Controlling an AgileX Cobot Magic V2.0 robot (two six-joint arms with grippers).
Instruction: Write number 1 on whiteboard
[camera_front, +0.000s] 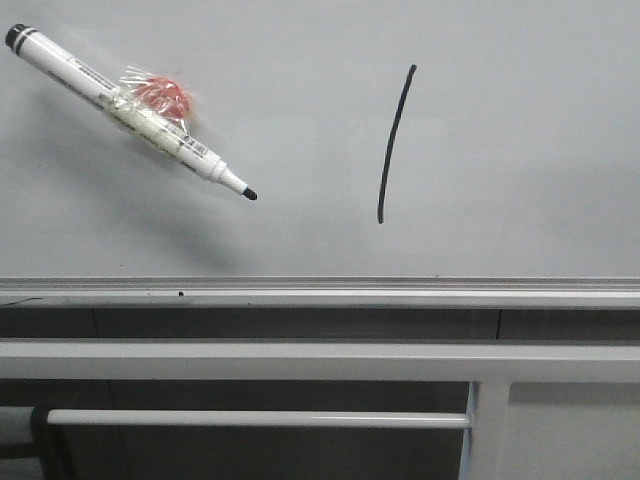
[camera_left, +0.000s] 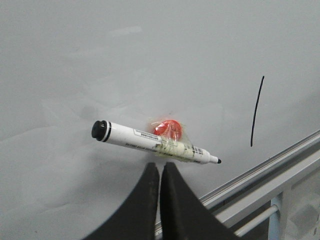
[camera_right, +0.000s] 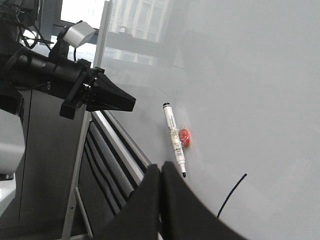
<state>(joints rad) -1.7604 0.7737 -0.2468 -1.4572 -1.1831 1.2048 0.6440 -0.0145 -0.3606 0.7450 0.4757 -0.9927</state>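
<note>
The whiteboard (camera_front: 520, 150) fills the front view above a silver rail. The number 1 (camera_front: 395, 145) is a thin black, slightly curved stroke right of centre; it also shows in the left wrist view (camera_left: 257, 111) and the right wrist view (camera_right: 231, 195). A white marker (camera_front: 130, 110) with a black tip sticks tilted on the board at the upper left, taped to a red magnet (camera_front: 163, 98). My left gripper (camera_left: 160, 167) is shut and empty, just short of the marker (camera_left: 155, 142). My right gripper (camera_right: 161, 170) is shut and empty, off the board and well away from the marker.
A silver aluminium rail (camera_front: 320, 292) edges the board below. White metal bars (camera_front: 300, 360) of the stand run under it, with an upright post (camera_front: 485, 430). The left arm (camera_right: 75, 85) shows in the right wrist view, off the board's edge.
</note>
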